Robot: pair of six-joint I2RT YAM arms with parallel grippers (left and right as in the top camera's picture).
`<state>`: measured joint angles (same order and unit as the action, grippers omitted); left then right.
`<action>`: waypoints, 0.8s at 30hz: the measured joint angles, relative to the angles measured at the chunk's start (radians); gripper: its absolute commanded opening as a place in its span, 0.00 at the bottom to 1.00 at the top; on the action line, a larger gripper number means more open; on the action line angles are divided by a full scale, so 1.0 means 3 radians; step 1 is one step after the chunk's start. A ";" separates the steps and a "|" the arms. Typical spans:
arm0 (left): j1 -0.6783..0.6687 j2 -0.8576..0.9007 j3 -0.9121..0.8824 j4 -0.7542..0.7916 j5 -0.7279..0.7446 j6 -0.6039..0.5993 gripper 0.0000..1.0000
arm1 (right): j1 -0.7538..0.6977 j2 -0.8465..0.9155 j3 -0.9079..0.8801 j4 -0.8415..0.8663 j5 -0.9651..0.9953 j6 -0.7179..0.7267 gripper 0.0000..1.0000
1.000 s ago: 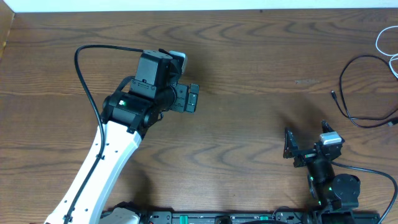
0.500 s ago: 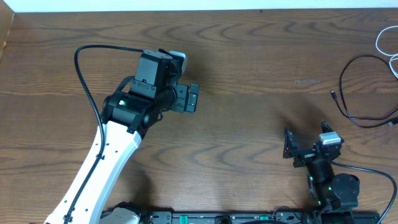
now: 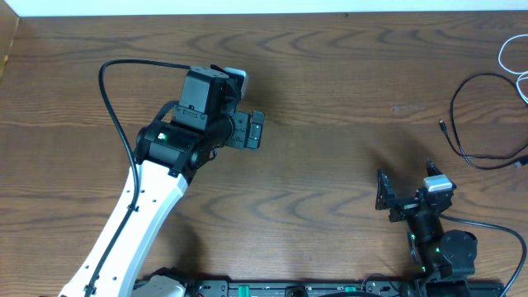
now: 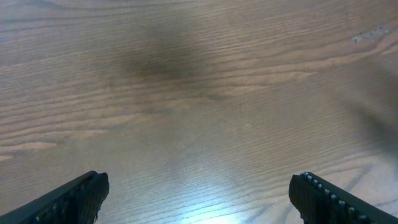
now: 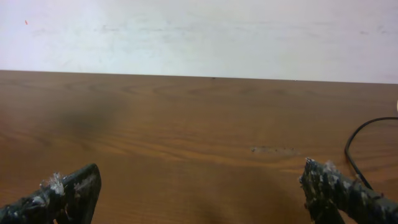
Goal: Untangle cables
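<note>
Black fingers point(image 4: 81, 196) of the left hand point(image 4: 199, 190) are held wide apart in the left wrist view, one at each lower corner. Only brown wood grain of the surface point(image 3: 330, 82) is seen between them. Nothing is gripped.

From overhead, the left hand is found left of centre, pointing right, at the end of a white arm point(image 3: 140, 214) that is reached out from the near edge. A thick black wire point(image 3: 111, 91) is looped off that arm.

Right hand point(image 3: 406, 186): low at the near right and close to its base. Its fingers are likewise spread wide and closed on nothing. In the right wrist view, whitish flecks are noted on both fingertips point(image 5: 74, 186). Bare wood is seen ahead of them, with a pale wall point(image 5: 199, 31) beyond.

Black cable point(image 3: 478, 76): laid on the surface at the far right, well apart from both hands. It is curved in an open loop. One small plug end point(image 3: 443, 125) is pointed toward the middle of the surface, and the rest is carried off the right edge. A short arc of it is caught at the right border of the right wrist view.

White cable point(image 3: 502, 54): seen only as a thin curve in the top right corner, just beyond the black one. Whether the two are crossed cannot be told, since both are cut off by the picture edge.
</note>
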<state>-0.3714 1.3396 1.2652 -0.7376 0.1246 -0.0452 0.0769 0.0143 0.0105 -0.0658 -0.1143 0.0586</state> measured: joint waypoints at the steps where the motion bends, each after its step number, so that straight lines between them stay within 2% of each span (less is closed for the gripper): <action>1: 0.0000 0.0000 0.0000 -0.0020 -0.0020 0.0011 0.98 | 0.0000 0.0000 0.0000 0.0000 0.0000 0.0000 0.99; 11: 0.0010 -0.0042 0.0000 -0.0244 -0.0276 0.0080 0.98 | 0.0000 0.0000 0.0000 -0.0001 0.0000 0.0000 0.99; 15: 0.0137 -0.0334 -0.0022 -0.0223 -0.0300 0.0092 0.98 | 0.0000 0.0000 0.0000 -0.0001 0.0000 0.0000 0.99; 21: 0.0593 -0.1164 -0.0448 0.0318 -0.0230 0.0092 0.98 | 0.0000 -0.0001 -0.0001 -0.0001 0.0000 0.0000 0.99; 24: 0.0835 -0.1602 -0.0893 0.0799 -0.0128 0.0092 0.98 | 0.0000 -0.0009 -0.0001 -0.0001 0.0000 0.0000 0.99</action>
<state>-0.1207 0.8589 0.9974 -0.4980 0.0860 -0.0177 0.0769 0.0116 0.0101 -0.0662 -0.1143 0.0586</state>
